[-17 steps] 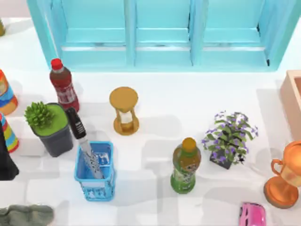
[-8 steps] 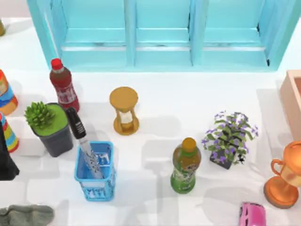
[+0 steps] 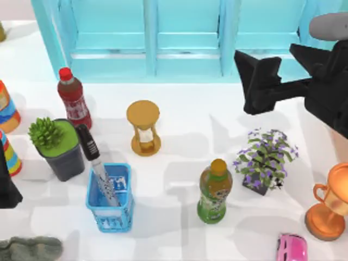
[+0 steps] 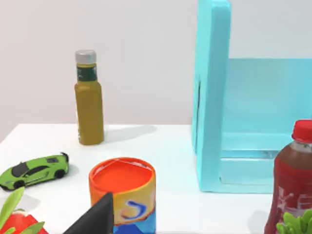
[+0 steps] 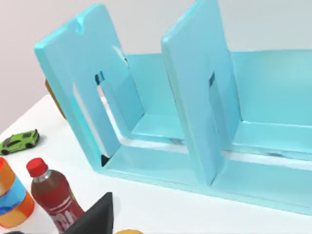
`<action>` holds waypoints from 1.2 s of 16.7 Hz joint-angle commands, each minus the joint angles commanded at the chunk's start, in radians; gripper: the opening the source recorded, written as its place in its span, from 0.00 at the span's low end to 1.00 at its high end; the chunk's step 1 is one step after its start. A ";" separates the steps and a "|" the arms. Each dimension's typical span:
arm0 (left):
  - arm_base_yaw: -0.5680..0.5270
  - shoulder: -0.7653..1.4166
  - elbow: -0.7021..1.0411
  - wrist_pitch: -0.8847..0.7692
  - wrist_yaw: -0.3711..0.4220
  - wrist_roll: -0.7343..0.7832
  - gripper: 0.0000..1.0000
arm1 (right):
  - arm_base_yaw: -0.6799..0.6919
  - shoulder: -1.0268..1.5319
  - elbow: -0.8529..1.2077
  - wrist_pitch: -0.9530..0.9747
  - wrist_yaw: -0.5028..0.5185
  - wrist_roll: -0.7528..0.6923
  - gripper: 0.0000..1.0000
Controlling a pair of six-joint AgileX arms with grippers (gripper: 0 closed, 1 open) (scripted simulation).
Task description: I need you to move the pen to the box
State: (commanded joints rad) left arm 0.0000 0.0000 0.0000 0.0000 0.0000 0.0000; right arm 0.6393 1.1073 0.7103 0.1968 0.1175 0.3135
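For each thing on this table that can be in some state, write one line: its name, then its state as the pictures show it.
pen: leaning, lower end in the blue basket
red bottle: upright, capped
green bottle: upright, capped
hourglass: upright
trophy: upright
right gripper: above the table's far right, open
left arm: at the table's left edge

We count three bottles: a red-capped one, a green tea one and an olive one; two potted plants, a succulent and purple flowers; one hourglass, one trophy, one pen, one blue basket
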 joint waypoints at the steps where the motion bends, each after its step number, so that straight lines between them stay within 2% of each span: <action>1: 0.000 0.000 0.000 0.000 0.000 0.000 1.00 | 0.062 0.086 0.041 0.015 0.002 0.006 1.00; 5: 0.000 0.000 0.000 0.000 0.000 0.000 1.00 | 0.284 0.373 0.143 0.050 0.004 0.009 1.00; 9: 0.000 0.000 0.000 0.000 0.000 0.000 1.00 | 0.414 0.532 0.143 0.053 0.004 -0.006 1.00; 16: 0.000 0.000 0.000 0.000 0.000 0.000 1.00 | 0.426 0.555 0.131 0.051 0.006 -0.008 1.00; 20: 0.000 0.000 0.000 0.000 0.000 0.000 1.00 | 0.430 0.658 0.213 0.075 0.008 -0.008 1.00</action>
State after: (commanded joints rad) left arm 0.0000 0.0000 0.0000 0.0000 0.0000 0.0000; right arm 1.0694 1.7656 0.9231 0.2717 0.1258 0.3054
